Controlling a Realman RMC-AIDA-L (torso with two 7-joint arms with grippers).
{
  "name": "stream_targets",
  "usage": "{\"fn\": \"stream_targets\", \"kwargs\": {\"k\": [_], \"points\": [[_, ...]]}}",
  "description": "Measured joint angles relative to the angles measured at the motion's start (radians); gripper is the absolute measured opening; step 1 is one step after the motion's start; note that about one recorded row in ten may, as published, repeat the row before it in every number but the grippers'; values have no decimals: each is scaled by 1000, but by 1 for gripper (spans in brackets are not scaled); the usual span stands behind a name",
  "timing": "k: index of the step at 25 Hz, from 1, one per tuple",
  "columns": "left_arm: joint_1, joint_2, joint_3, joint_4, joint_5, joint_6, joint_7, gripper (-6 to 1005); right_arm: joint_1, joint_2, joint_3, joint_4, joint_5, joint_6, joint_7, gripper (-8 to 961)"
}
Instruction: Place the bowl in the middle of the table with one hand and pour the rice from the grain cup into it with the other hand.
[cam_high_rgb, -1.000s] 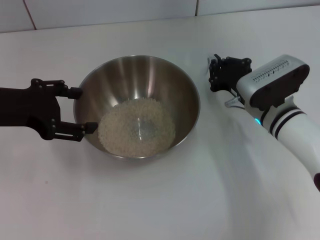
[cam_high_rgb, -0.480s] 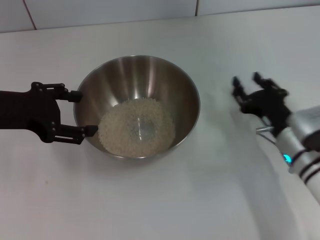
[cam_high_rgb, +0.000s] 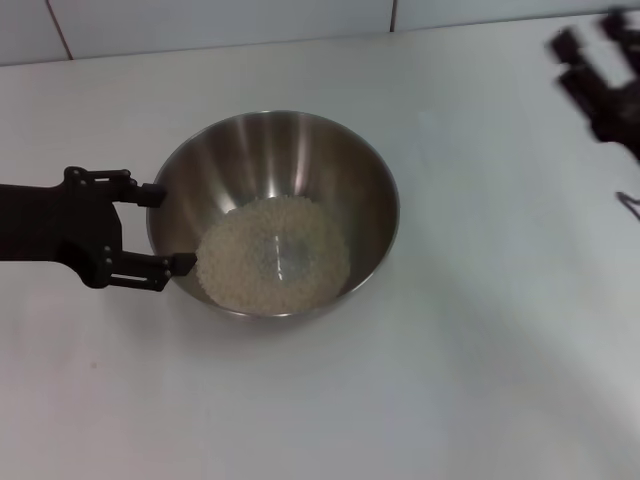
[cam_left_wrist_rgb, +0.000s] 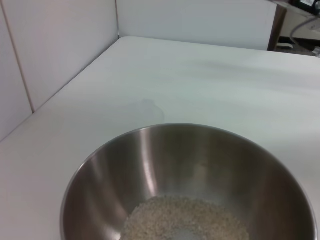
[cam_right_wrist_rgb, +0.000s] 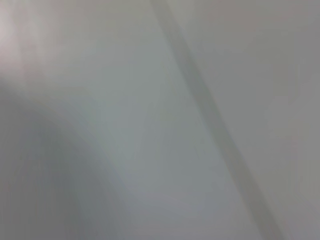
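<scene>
Stainless-steel, one bowl (cam_high_rgb: 274, 212) sits mid-table (cam_high_rgb: 420, 380), holding one pale heap of rice (cam_high_rgb: 273, 254); left gripper (cam_high_rgb: 160, 227) spread beside its rim; right gripper (cam_high_rgb: 600, 75) spread, well apart.

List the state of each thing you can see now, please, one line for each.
bowl: upright on the table, holding rice
rice: loose heap in the bowl's bottom
left pincer: open, at the bowl's rim
right pincer: open, empty, at the far right edge
</scene>
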Motion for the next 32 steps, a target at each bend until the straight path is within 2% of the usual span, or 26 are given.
{"fn": "stream_targets", "kwargs": {"k": [2,3,4,7,9,11,13,14,15,18,19,21,22,23,24,25,26,27,28,29,30,32], "points": [[0,1,0,0,0,1,-2,862,93,-47,-7,-47,-175,8,107,774],[0,1,0,0,0,1,-2,862,93,-47,-7,-47,-175,8,107,783],[0,1,0,0,0,2,-4,862,152,-55,-7,-92,-258,12,122,791],[0,3,0,2,0,2,-7,862,196,-55,-8,-141,-306,15,130,817],[0,4,0,5,0,3,-7,862,272,-49,-37,-249,-358,9,145,834],[1,4,0,7,0,4,-8,862,294,-45,-57,-282,-360,5,152,834],[1,4,0,7,0,5,-8,862,357,-26,-112,-388,-357,-5,174,834],[0,5,0,7,0,5,-8,862,425,18,-164,-538,-354,-37,208,834],[0,5,0,7,0,5,-8,862,425,18,-164,-538,-354,-37,208,834],[-3,5,0,8,0,6,-8,862,532,113,-277,-842,-340,-97,306,834],[-4,4,2,8,0,6,-8,862,553,129,-346,-957,-319,-126,379,834],[-4,4,2,8,0,6,-8,862,553,128,-381,-997,-301,-139,420,834],[-2,4,4,6,3,6,-8,862,533,125,-501,-1015,-237,-148,510,834],[-2,4,4,6,3,6,-8,862,533,125,-501,-1015,-237,-148,510,834],[-2,3,11,8,11,6,-8,862,495,127,-644,-1030,-163,-145,572,834],[-2,3,11,8,11,6,-8,862,495,127,-644,-1030,-163,-145,572,834],[-1,3,14,8,14,6,-8,862,473,129,-725,-1035,-120,-141,601,834],[-1,3,17,9,15,6,-8,862,431,130,-868,-1045,-30,-129,650,834],[-1,3,17,9,15,6,-8,862,431,130,-868,-1045,-30,-129,650,834],[-2,4,18,9,15,6,-8,862,384,131,-1010,-1071,70,-107,699,834],[-3,4,17,9,15,6,-8,862,384,131,-1010,-1071,70,-107,699,834],[-6,4,17,10,15,6,-9,862,340,131,-1136,-1106,152,-77,748,834]]}}
